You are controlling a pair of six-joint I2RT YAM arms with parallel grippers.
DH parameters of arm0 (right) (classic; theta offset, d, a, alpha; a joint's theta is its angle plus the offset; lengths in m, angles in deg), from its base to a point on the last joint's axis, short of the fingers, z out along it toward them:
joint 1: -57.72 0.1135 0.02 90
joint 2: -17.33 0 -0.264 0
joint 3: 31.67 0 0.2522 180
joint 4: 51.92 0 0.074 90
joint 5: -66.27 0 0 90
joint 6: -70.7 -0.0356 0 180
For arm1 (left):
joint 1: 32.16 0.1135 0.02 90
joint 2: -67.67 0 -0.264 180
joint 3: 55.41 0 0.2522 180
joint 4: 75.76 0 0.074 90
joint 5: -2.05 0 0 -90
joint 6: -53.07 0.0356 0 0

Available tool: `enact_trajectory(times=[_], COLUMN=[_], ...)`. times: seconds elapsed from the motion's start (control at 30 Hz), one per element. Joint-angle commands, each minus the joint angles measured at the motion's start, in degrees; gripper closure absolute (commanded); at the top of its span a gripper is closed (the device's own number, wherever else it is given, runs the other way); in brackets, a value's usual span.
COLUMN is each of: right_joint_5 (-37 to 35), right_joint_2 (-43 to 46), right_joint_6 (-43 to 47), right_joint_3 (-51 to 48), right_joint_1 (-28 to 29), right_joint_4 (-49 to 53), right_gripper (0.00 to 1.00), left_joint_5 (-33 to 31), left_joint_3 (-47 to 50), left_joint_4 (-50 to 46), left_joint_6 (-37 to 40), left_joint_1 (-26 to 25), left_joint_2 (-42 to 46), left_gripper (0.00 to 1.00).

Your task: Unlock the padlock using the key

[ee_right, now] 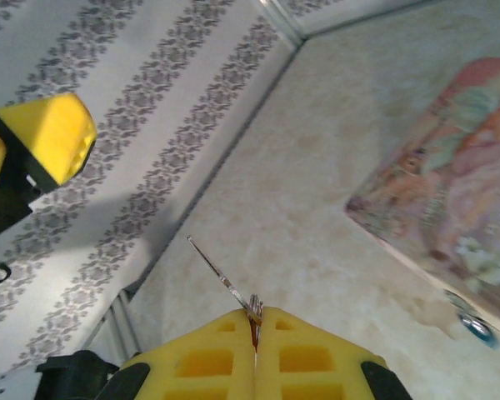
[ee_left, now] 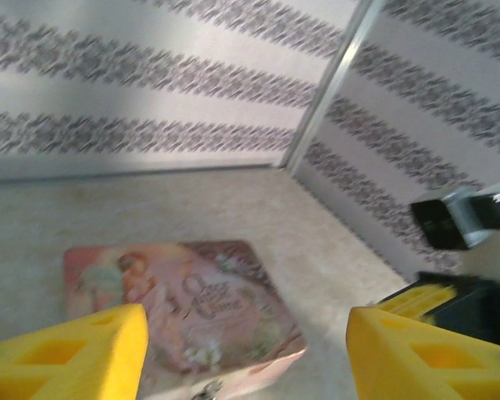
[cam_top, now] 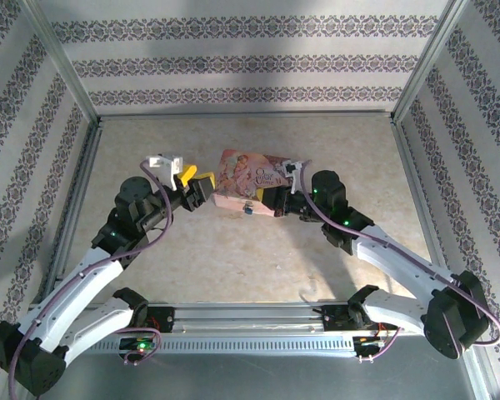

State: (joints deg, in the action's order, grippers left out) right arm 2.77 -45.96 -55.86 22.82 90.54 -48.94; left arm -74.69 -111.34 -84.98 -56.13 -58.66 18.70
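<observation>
At the front edge of the pink tin [cam_top: 248,177] sits the small blue padlock [ee_right: 481,327], touching it on the table [cam_top: 233,258]. The right gripper [ee_right: 256,317] is pinched closed on the thin key [ee_right: 222,275], near the padlock but apart. The left gripper [ee_left: 246,337] gapes wide and empty high above the table.

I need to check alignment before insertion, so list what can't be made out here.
The padlock's keyhole: right wrist view, too small and blurred.
The key's teeth: right wrist view, a thin sliver, its base hidden between the right gripper's shut jaws.
Shackle state: top view, the padlock is a mere speck at the pink tin's near edge.
</observation>
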Motion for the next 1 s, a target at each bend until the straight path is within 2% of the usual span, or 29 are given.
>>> enact_trajectory(times=[0.0,0.2,0.33,0.6,0.97], right_joint_5=[-4.79,-4.79,-3.13,1.24,3.35], right_joint_2=[2.54,3.42,1.93,-1.94,-10.04], right_joint_6=[1.47,-0.68,-2.21,-4.39,-6.24], right_joint_3=[-0.63,-1.44,-1.09,-0.32,0.94], right_joint_1=[-1.27,-4.54,-6.29,-9.76,-10.23], right_joint_4=[5.92,7.89,8.24,6.38,0.82], right_gripper=[1.0,1.0,1.0,1.0,1.0], left_joint_5=[-5.67,-5.6,-4.46,2.12,10.49], left_joint_3=[2.2,5.41,9.11,15.12,15.59], left_joint_4=[-2.35,-4.86,-3.08,4.93,11.64], left_joint_6=[2.74,2.75,0.25,-6.52,-7.81], left_joint_1=[0.66,0.66,0.66,0.65,0.65], left_joint_2=[1.33,0.9,0.25,-5.23,-13.11], left_gripper=[0.34,0.27,0.26,0.22,0.21])
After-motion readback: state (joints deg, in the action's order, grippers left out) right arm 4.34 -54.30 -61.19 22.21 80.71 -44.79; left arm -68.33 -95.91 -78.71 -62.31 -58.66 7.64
